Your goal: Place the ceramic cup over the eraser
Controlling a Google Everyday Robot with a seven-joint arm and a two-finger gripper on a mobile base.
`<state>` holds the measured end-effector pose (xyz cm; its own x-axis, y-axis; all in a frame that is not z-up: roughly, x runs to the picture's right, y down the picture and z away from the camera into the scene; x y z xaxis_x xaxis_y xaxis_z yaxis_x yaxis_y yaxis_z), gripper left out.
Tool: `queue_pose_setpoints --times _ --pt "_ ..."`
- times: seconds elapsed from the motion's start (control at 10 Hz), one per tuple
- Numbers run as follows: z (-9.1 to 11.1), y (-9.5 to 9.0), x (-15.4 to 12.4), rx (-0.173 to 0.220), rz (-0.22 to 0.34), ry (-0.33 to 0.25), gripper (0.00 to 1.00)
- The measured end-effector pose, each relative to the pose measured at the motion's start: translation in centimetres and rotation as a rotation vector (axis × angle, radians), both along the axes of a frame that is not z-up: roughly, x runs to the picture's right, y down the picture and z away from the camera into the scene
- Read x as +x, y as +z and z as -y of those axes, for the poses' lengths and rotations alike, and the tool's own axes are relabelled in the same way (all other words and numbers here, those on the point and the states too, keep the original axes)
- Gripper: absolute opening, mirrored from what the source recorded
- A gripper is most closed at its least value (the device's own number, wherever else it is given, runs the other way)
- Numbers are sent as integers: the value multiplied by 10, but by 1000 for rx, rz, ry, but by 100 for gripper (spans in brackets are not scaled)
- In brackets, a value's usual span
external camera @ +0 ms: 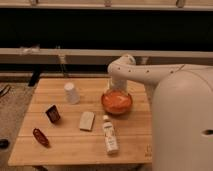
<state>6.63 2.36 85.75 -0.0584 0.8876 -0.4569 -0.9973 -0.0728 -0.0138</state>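
The ceramic cup (71, 93) is small, white and tapered, and stands upside down on the left half of the wooden table (60, 147). The eraser (53, 114), a dark block with reddish edges, lies in front of the cup and a little to its left, apart from it. My white arm reaches in from the right and bends down at the table's back. My gripper (116, 90) hangs at the far rim of the orange bowl (117, 103), well to the right of the cup and the eraser.
A pale beige flat block (87, 120) lies at mid-table. A white labelled bottle (110, 135) lies on its side in front of the bowl. A glossy dark-red elongated object (40, 137) lies near the front left corner. My white body fills the right side.
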Motion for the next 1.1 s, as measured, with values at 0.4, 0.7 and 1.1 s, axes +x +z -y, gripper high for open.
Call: queue_pose_setpoints --times 0.4,0.7,1.1 --pt "0 0 0 0 0 0 80" --pt "0 0 0 0 0 0 80" --pt "4 -1 -3 10 9 -6 80"
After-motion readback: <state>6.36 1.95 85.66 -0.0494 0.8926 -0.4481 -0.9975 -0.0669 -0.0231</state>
